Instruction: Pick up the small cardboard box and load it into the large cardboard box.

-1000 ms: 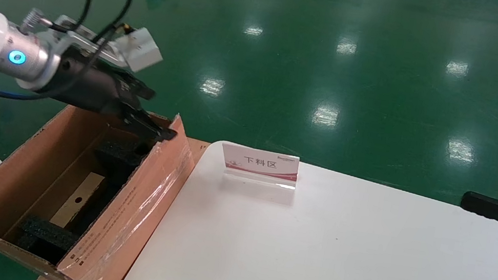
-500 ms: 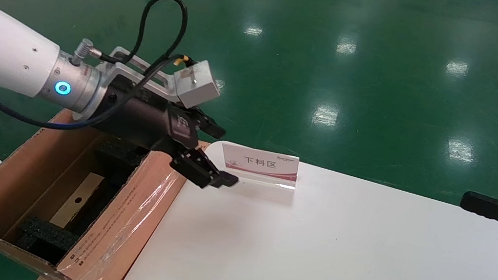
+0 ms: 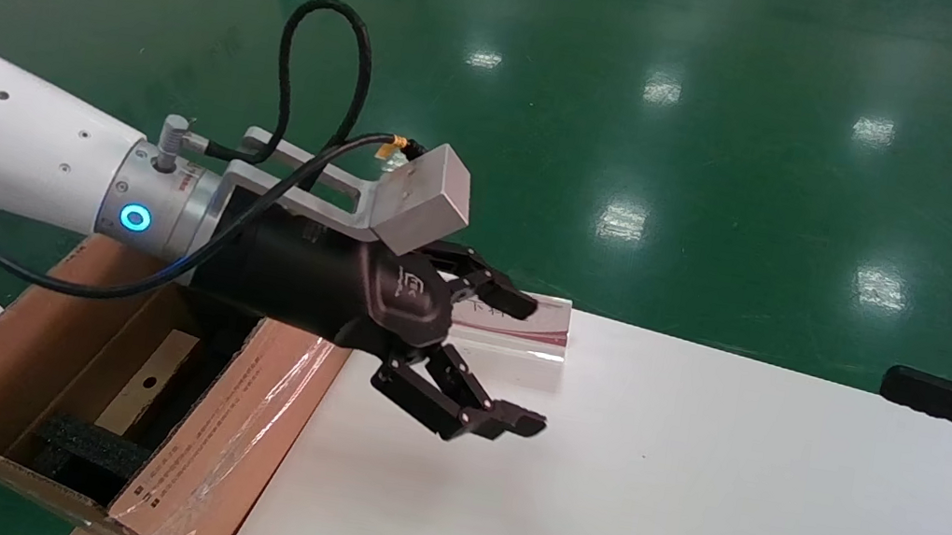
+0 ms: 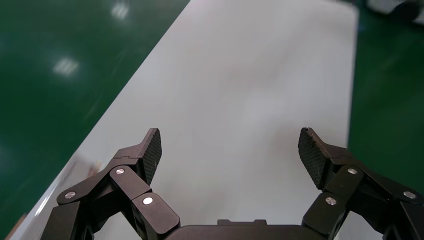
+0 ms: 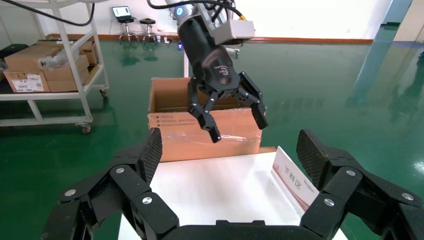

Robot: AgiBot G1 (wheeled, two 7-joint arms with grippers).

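Left claw (image 3: pixel 509 362) spread wide, empty, above bench (image 3: pixel 688 488); small cardboard box (image 3: pixel 147 384) inside large cardboard box (image 3: pixel 223 447); right claw (image 5: pixel 230 155) spread, parked.

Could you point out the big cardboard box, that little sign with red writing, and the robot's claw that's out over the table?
large cardboard box (image 3: pixel 266 406), head view, on its taped flap.
sign (image 3: pixel 547 325), head view, on its visible end, past the claw.
left gripper (image 3: pixel 509 362), head view, midway between its open fingertips, above the white table (image 3: pixel 686 507).

At lower left the large cardboard box (image 3: pixel 29 352) is matt corrugated card with glossy clear tape on one flap and rough black foam (image 3: pixel 92 446) inside, beside a smooth white counter (image 3: pixel 688 488) and glossy green floor (image 3: pixel 695 130).
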